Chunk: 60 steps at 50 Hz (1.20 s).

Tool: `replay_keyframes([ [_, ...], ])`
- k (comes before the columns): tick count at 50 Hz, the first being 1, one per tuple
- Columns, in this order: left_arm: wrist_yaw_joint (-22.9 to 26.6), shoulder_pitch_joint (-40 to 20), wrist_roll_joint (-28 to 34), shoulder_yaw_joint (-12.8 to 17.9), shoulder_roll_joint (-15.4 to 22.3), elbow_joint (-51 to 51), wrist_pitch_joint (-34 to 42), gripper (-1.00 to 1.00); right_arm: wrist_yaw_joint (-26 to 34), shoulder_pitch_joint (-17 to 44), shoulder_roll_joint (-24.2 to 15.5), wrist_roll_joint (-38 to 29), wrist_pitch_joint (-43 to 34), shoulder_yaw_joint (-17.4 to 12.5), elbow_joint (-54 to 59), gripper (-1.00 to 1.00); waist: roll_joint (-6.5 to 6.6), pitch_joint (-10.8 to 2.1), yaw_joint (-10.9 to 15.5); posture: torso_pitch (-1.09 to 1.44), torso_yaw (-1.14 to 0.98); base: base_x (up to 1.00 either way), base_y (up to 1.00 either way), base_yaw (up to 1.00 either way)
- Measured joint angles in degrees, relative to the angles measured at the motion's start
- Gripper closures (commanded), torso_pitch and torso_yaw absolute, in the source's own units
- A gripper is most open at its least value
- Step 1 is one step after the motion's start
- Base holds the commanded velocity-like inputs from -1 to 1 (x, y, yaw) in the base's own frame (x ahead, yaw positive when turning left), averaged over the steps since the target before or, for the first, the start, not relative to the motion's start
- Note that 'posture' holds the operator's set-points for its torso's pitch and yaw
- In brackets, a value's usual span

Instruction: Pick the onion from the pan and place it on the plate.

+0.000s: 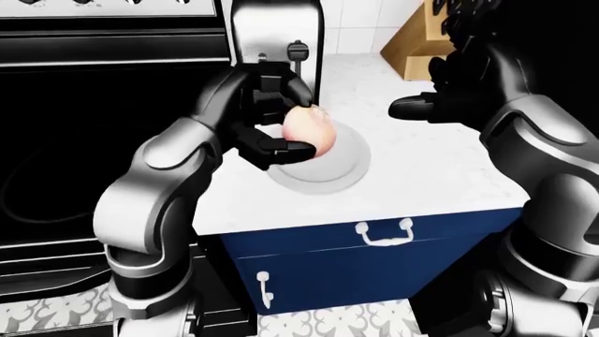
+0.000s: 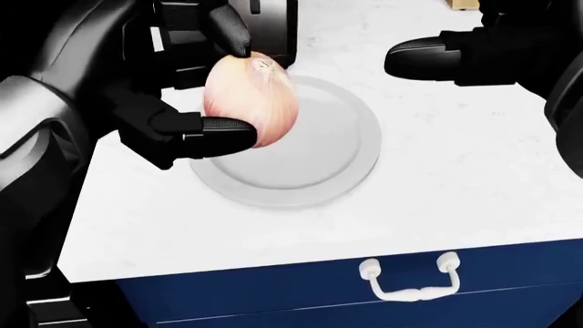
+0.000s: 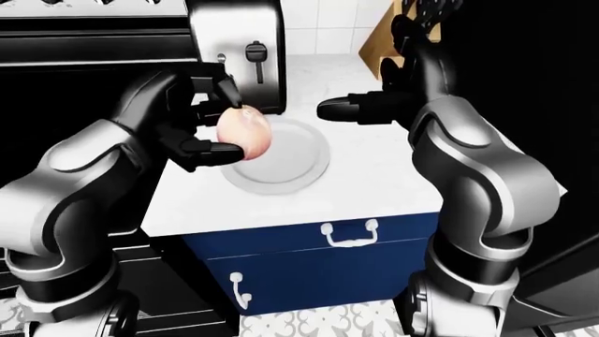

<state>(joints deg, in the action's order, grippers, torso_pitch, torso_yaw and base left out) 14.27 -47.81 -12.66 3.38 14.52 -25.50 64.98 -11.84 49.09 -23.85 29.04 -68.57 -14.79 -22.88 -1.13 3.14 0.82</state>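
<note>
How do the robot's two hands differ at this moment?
The left hand grips the onion between its fingers, above the left rim of the plate; the right hand holds nothing. The left hand sits over the plate, the right hand hovers off its upper right over the counter. Both are black, three-fingered.

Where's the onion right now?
In the head view the onion sits left of centre, gripped in the left hand above the left edge of the plate, not yet down on it.
</note>
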Motion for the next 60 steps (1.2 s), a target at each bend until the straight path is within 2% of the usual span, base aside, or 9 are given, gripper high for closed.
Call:
replay_keyframes([
  [6, 1.51, 0.74, 3.16, -0.64, -1.39, 1.49, -2.01, 0.65, -0.06, -0.24, 0.08, -0.03, 0.16, -0.17, -0.19, -1.00, -0.16, 0.00, 0.02, 0.00, 0.00, 0.00, 0.00, 0.00],
  [24, 4.28, 1.14, 7.55, -0.98, -3.57, 7.03, -7.42, 0.62, -0.18, -0.19, 0.03, 0.10, 0.37, -0.06, 0.25, -1.00, -0.31, -0.17, 0.09, 0.00, 0.00, 0.00, 0.00, 0.00],
  [60, 5.48, 2.74, 11.96, -2.29, -6.80, 14.80, -17.23, 0.55, -0.50, -1.42, 0.48, 0.33, 0.31, -0.20, -0.94, -1.00, -0.53, -0.47, 0.17, 0.00, 0.00, 0.00, 0.00, 0.00],
])
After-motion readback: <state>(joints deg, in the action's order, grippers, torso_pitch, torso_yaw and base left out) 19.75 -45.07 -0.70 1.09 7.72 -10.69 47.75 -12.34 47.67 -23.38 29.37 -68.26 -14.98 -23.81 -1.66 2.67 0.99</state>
